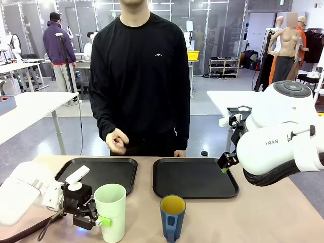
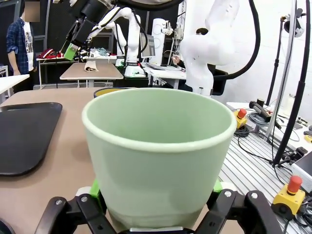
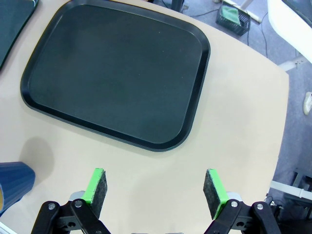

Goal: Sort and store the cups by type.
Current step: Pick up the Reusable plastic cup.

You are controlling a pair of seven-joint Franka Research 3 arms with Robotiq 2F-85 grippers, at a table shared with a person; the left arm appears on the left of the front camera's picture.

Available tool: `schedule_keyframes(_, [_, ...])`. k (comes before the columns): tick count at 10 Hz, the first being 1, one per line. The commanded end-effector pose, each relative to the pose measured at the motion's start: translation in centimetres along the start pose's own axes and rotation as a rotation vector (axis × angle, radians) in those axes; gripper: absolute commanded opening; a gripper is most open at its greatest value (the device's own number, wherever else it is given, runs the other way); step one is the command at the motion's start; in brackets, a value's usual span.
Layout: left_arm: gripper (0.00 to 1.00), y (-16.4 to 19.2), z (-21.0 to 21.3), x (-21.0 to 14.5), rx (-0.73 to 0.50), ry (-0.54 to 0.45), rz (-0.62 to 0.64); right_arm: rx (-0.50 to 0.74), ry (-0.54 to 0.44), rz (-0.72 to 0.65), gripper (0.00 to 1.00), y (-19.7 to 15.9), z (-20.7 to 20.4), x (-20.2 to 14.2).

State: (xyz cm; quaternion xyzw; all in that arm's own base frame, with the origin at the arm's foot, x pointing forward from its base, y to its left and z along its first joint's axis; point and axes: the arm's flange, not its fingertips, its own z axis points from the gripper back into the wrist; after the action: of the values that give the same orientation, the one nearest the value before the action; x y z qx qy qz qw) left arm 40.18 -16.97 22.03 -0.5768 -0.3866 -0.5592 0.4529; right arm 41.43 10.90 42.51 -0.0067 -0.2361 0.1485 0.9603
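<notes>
Table [image 1: 263,212] holds one green tumbler [image 1: 112,212], one blue mug [image 1: 172,220], two black trays [image 1: 101,172] [image 1: 195,177].

The left arm [image 1: 20,195] lay low at eight o'clock, left gripper [image 2: 156,189] level, its pads [image 2: 95,187] clamped against both sides of the mint-green tumbler [image 2: 158,141]. The right arm [image 1: 276,147] hung at three o'clock, right gripper [image 3: 155,187] pointing down, jaws spread wide.

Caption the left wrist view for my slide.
Left pincer grips the mint-green tumbler around its middle, a black tray lying beside it.
</notes>
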Motion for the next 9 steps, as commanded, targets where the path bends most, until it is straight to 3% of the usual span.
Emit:
schedule_keyframes(1, [0.22,-2.7,-0.2,-6.2,0.013,-0.010,-0.077,0.003,0.001,-0.003,1.00,-0.1,-0.1,0.0])
schedule_keyframes(9, [0.22,-7.8,7.0,0.2,0.146,0.004,-0.195,0.003,0.001,-0.003,1.00,-0.1,-0.1,0.0])
